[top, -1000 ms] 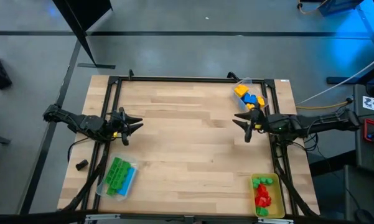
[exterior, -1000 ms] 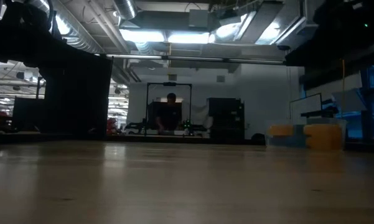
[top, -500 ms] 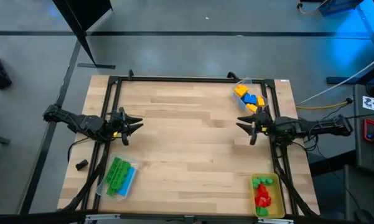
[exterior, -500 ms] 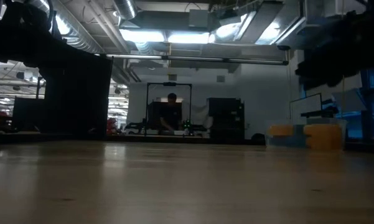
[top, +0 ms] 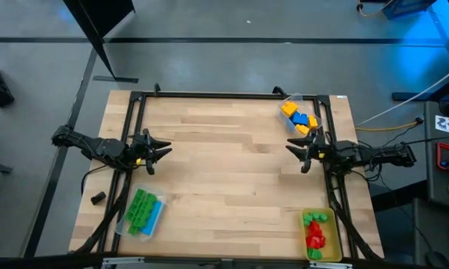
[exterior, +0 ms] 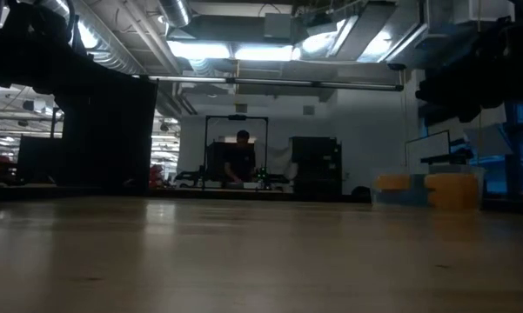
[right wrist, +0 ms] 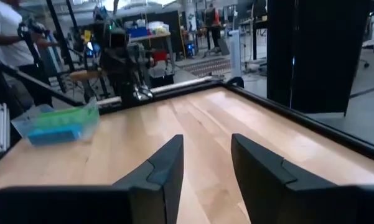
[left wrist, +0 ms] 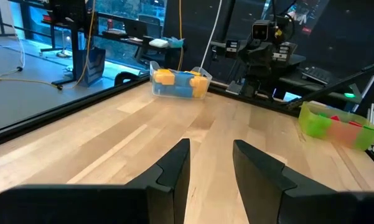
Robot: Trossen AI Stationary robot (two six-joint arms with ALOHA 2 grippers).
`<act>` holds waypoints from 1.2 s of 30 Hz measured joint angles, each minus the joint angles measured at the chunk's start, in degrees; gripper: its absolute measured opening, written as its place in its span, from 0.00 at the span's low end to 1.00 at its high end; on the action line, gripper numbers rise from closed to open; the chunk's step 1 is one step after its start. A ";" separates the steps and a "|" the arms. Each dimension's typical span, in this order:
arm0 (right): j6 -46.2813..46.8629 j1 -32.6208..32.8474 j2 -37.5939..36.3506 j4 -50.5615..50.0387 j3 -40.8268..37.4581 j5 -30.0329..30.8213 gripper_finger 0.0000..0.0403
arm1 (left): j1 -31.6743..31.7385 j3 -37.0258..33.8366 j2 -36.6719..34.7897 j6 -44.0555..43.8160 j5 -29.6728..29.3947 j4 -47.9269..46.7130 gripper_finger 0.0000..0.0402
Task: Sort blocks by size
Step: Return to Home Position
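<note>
The wooden table (top: 224, 179) fills the middle of the high view. The left arm (top: 90, 143) reaches in from the 9 o'clock edge, its left gripper (top: 163, 150) just inside the table's rim and pointing toward the centre. The right arm (top: 377, 153) mirrors it from 3 o'clock, with the right gripper (top: 293, 148) facing inward. Each wrist view shows that arm's two dark fingers parted with only tabletop between them — both grippers are spread and hold nothing.

Three trays sit near the table's corners, well apart from one another. At about 1 o'clock, near the right gripper, a clear tray (top: 314, 109) holds yellow and blue blocks (top: 297, 117). At about 7 o'clock a second clear tray (top: 161, 201) holds green blocks (top: 138, 209) beside a few blue blocks (top: 155, 215). At about 5 o'clock a yellow-green tray (top: 337, 240) holds red blocks (top: 315, 237) — with green pieces (top: 318, 218) at its 12 o'clock end.
</note>
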 joint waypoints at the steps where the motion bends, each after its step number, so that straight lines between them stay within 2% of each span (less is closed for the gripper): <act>1: -0.29 0.00 0.11 -0.27 0.02 -0.04 0.34 | 0.00 0.00 0.02 0.00 -0.02 0.00 0.27; 15: -4.63 0.00 0.22 1.78 -0.32 -2.46 0.34 | 0.00 0.00 0.00 0.00 0.00 0.00 0.27; 23: 0.54 0.00 0.22 2.24 -0.35 -8.14 0.34 | 0.00 0.02 0.00 -0.01 -0.02 0.00 0.27; 28: 1.42 0.00 0.22 2.43 -0.35 -7.44 0.34 | 0.00 0.00 0.00 0.00 -0.02 0.00 0.27; 33: 1.52 0.00 0.22 1.64 -0.25 -2.08 0.34 | 0.00 0.02 0.00 0.00 -0.01 0.01 0.27; 36: 1.67 0.00 0.25 -0.34 0.09 -1.15 0.34 | 0.00 0.00 0.00 0.00 -0.02 0.01 0.27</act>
